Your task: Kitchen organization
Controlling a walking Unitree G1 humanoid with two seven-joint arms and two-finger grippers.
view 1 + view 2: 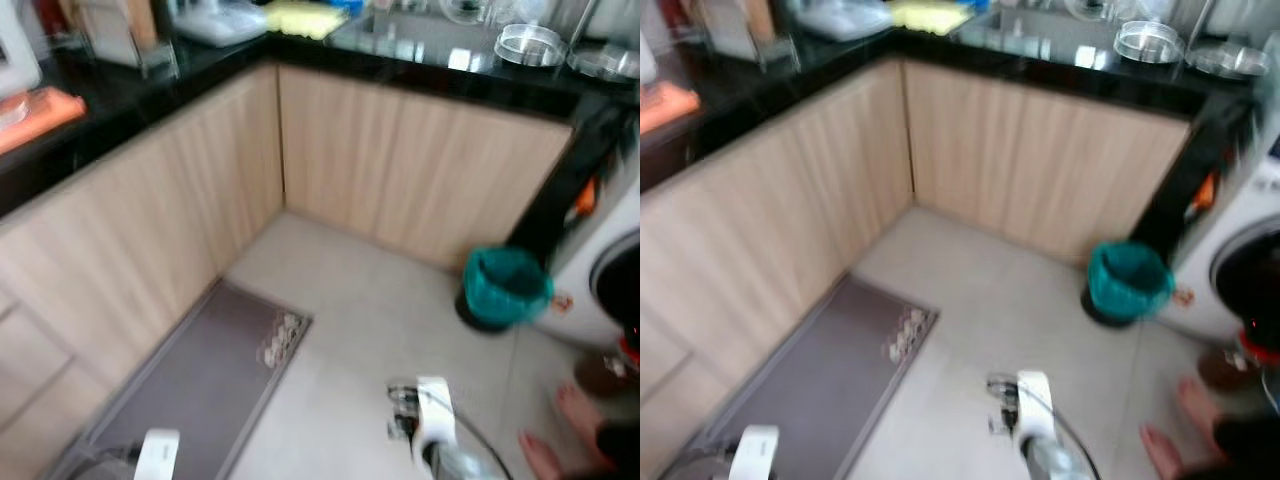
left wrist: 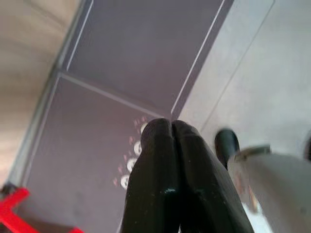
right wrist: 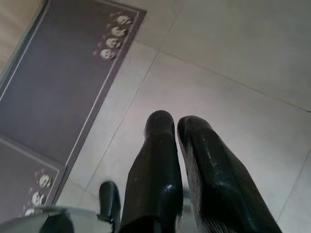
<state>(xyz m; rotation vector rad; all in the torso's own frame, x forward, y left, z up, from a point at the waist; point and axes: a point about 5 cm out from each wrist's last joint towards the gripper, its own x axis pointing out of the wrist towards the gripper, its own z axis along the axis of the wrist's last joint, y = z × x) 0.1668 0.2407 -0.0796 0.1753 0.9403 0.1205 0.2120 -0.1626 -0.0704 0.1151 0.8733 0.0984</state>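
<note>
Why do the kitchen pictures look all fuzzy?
Both eye views are smeared with motion blur: the green bin and mat have soft edges. Glare shines off the black counter. The wrist views are sharper, their near black jaws slightly soft.

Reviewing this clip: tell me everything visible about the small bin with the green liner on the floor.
The bin is small and round, with a dark body mostly covered by a teal-green plastic liner folded over its rim. It stands upright on the pale tiled floor, near the wooden cabinet front and close beside the white washing machine. Its opening faces up; blur hides any contents. Whether it touches the machine cannot be told.
</note>
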